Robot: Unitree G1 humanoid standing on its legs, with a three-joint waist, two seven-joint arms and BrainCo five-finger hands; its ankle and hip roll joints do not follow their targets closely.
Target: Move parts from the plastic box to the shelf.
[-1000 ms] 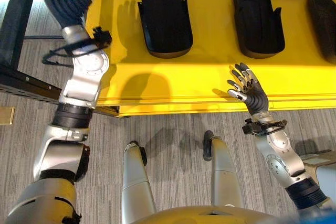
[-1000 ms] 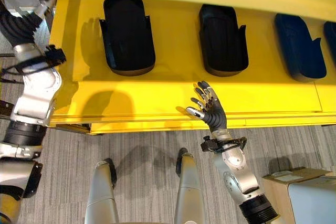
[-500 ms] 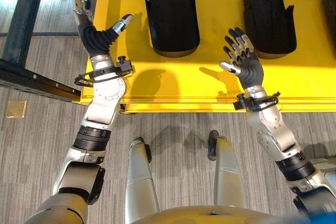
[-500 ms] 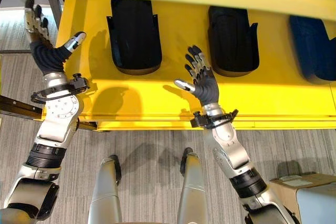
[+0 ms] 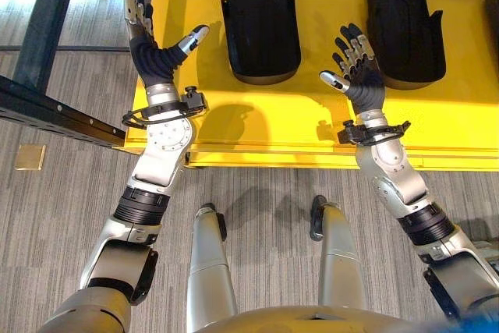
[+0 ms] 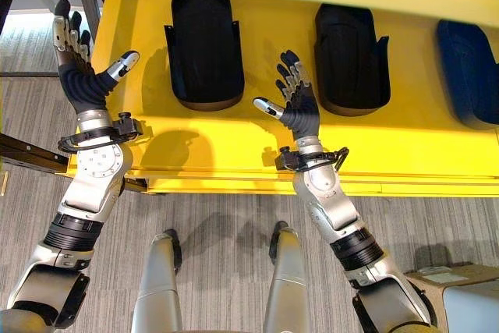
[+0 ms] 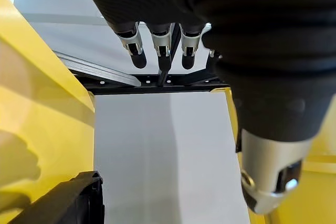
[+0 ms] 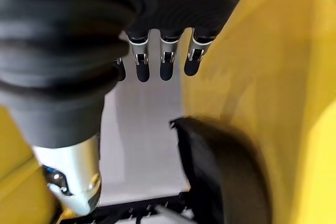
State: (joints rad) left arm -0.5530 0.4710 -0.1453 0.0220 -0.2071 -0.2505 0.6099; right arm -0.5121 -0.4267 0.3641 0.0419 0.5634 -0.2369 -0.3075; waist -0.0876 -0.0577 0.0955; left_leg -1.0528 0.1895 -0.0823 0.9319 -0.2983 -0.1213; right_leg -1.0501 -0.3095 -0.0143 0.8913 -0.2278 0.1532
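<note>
1. The yellow shelf [image 5: 312, 115] runs across the head views, with grey carpet floor [image 5: 47, 216] below its front edge.
2. Black parts sit in a row on the shelf: one black part [image 5: 261, 17] between the two raised hands, a second black part [image 5: 405, 21] just beyond the right robot hand, and a third part [image 6: 468, 68] further to the right, cut off by the picture's edge.
3. The left robot hand [image 5: 152, 44] is held up at the shelf's left end, fingers straight and spread, thumb pointing out toward the first black part; it is released and holds nothing.
4. The right robot hand [image 5: 357, 68] is raised over the shelf between the first and second black parts, fingers straight and splayed, thumb out to the left; it too is released and empty.
5. A dark metal frame [image 5: 47, 107] runs beside the shelf's left end.
6. A cardboard carton [image 6: 456, 298] shows at the lower right corner in the right eye view, on the floor.
</note>
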